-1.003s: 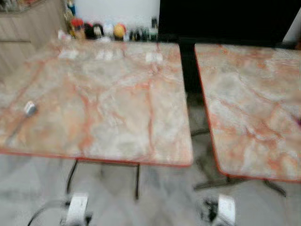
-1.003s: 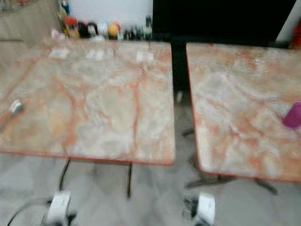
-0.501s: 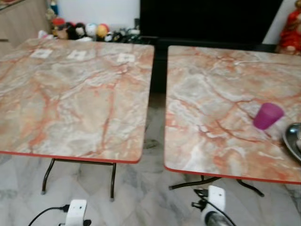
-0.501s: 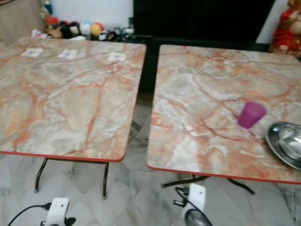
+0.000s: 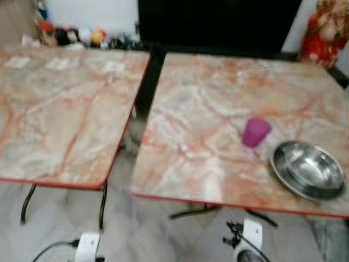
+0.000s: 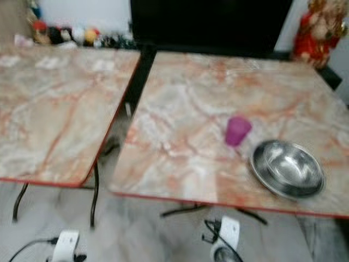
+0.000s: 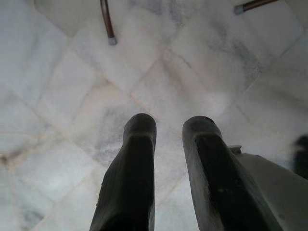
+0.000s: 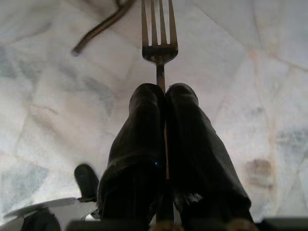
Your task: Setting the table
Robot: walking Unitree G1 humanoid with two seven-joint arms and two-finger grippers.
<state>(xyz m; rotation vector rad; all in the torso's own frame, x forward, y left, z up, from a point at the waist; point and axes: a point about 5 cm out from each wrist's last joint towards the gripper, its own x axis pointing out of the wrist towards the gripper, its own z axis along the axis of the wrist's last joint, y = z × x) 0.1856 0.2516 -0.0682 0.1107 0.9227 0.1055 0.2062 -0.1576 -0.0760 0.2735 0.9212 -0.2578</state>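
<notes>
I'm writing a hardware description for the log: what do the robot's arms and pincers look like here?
Each pincer has two long, black, matte fingers with rounded tips: left pincer, right pincer. In the eye views, white blocky wrist housings show at the bottom, the left wrist trailing a thin black cable and the right wrist carrying black wiring.

On the right marble table (image 5: pixel 207 120), a purple cup (image 5: pixel 256 132) stood just beside a steel bowl (image 5: pixel 307 169)

Two marble-patterned tables (image 5: pixel 65 114), pale marble floor (image 7: pixel 57 96), dark cabinet (image 5: pixel 218 24)
</notes>
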